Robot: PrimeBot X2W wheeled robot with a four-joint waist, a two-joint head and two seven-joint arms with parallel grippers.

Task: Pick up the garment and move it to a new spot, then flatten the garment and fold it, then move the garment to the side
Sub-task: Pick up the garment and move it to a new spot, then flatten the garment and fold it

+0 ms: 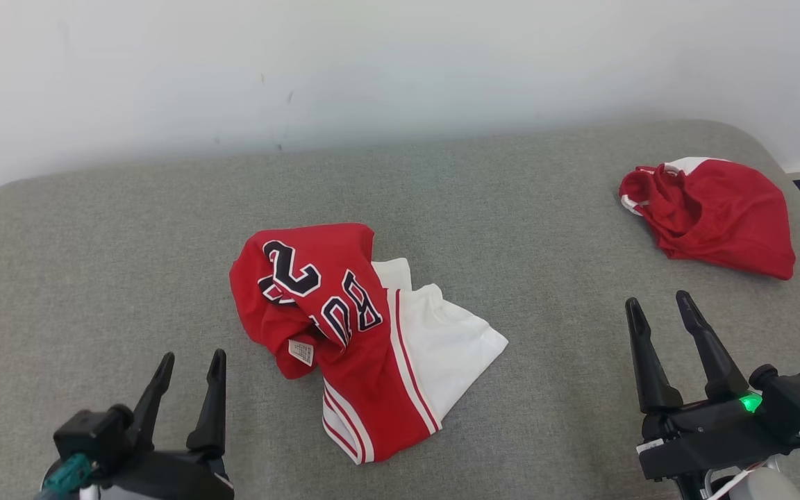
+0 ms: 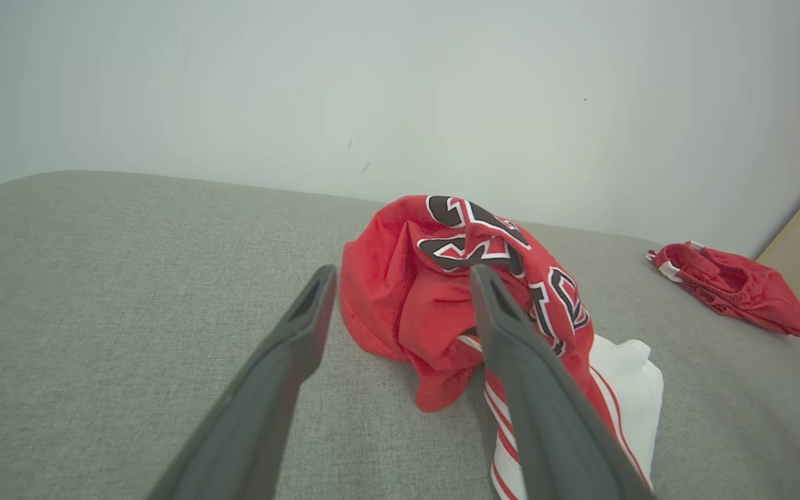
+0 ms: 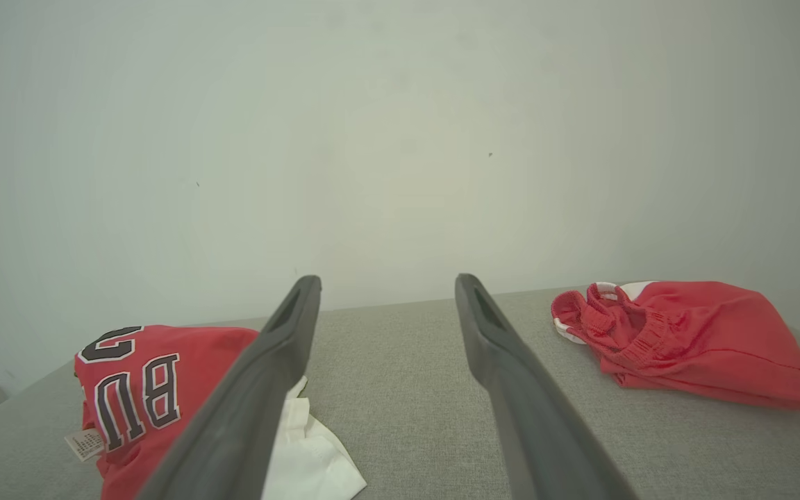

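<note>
- Left gripper (image 1: pixel 192 357) and right gripper (image 1: pixel 657 300) hover with fingers spread, holding nothing.
- The crumpled jersey (image 1: pixel 344 326) lies mid-surface (image 1: pixel 525 229), its lettering partly folded under.
- A second red garment (image 1: pixel 716 215) sits near the far right edge, well apart.

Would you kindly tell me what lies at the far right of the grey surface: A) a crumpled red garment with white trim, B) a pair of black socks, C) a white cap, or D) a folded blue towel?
A: a crumpled red garment with white trim lies at the far right of the grey surface, beyond the open right gripper and apart from the numbered jersey.
</note>
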